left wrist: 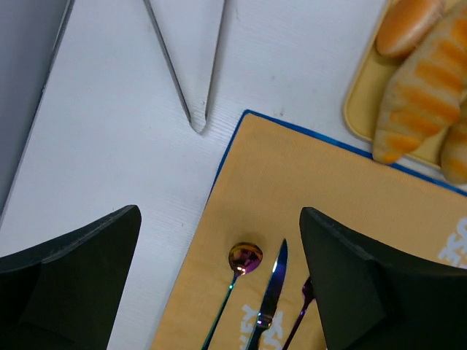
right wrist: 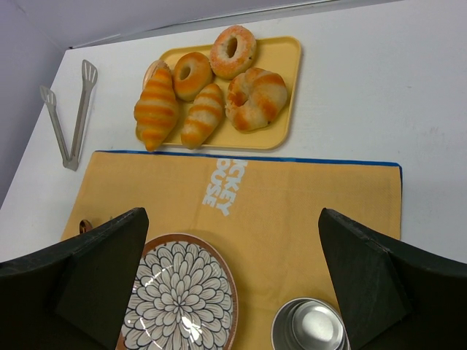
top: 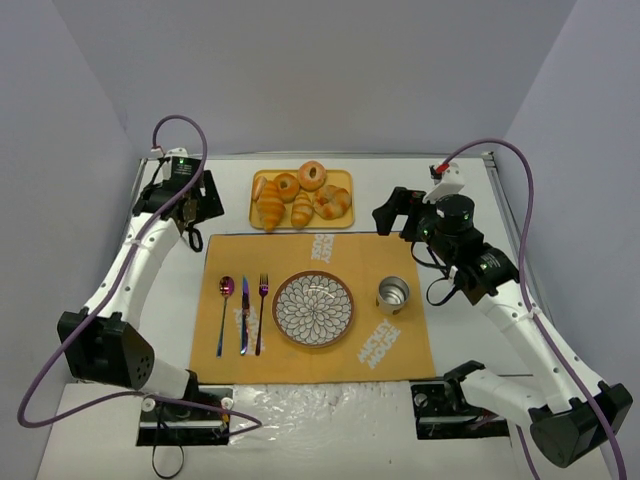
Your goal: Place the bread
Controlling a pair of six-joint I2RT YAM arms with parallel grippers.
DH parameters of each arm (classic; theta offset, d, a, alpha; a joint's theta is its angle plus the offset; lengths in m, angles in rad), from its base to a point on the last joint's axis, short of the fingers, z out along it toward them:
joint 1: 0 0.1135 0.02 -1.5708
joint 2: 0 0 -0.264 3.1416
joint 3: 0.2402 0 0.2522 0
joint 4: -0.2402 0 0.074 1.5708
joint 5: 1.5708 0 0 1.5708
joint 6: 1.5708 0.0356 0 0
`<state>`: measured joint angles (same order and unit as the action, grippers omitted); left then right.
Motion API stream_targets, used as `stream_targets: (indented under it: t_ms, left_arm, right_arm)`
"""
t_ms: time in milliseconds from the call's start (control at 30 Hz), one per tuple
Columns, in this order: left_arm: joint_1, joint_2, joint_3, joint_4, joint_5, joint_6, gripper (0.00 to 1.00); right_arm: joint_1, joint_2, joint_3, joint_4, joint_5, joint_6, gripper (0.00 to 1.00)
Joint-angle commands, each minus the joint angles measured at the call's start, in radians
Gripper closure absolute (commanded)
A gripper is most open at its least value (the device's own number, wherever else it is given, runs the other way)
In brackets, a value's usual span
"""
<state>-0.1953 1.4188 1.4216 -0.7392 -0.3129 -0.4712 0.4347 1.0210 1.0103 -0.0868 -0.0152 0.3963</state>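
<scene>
The bread, two striped golden rolls, lies on a yellow tray (top: 344,178) at the back of the table: a larger roll (top: 270,207) (right wrist: 155,109) and a smaller one (top: 302,208) (right wrist: 202,115) side by side. The left wrist view catches the larger roll (left wrist: 422,95) at its top right. My left gripper (top: 190,208) (left wrist: 219,213) hovers open and empty left of the tray, over the placemat's far left corner. To the right of the tray my right gripper (top: 392,212) (right wrist: 233,213) is open and empty, above the placemat.
The tray also holds two ring bagels (top: 312,175) and a knotted bun (top: 333,202). Metal tongs (left wrist: 193,65) (right wrist: 69,120) lie left of the tray. On the orange placemat (top: 345,250) sit a patterned plate (top: 313,275), a metal cup (top: 393,294), and a spoon (top: 226,288), knife (top: 244,318) and fork (top: 262,300).
</scene>
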Motion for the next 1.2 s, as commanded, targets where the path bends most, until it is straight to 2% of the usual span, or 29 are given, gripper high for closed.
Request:
stream_targets:
  t_ms: [0, 167, 333, 533, 800, 1167]
  left_arm:
    - [0.097, 0.037, 0.058, 0.105, -0.028, -0.088, 0.11]
    - [0.232, 0.23, 0.156, 0.128, 0.108, -0.089, 0.07]
    - [0.272, 0.375, 0.239, 0.15, 0.204, -0.074, 0.06]
    - [0.29, 0.518, 0.335, 0.128, 0.233, -0.039, 0.05]
    - [0.302, 0.615, 0.418, 0.075, 0.226, -0.002, 0.03]
    - [0.345, 0.649, 0.413, 0.066, 0.211, -0.009, 0.03]
  right_arm:
    - [0.006, 0.0, 0.013, 0.076, -0.033, 0.012, 0.0]
    - [0.006, -0.005, 0.017, 0.075, -0.036, 0.007, 0.0]
    - [0.006, 0.001, 0.018, 0.076, -0.025, 0.0, 0.0]
    - [0.006, 0.028, 0.025, 0.109, -0.032, -0.007, 0.0]
    - [0.005, 0.051, 0.017, 0.128, -0.031, -0.008, 0.0]
    - [0.006, 0.076, 0.015, 0.146, -0.035, -0.01, 0.0]
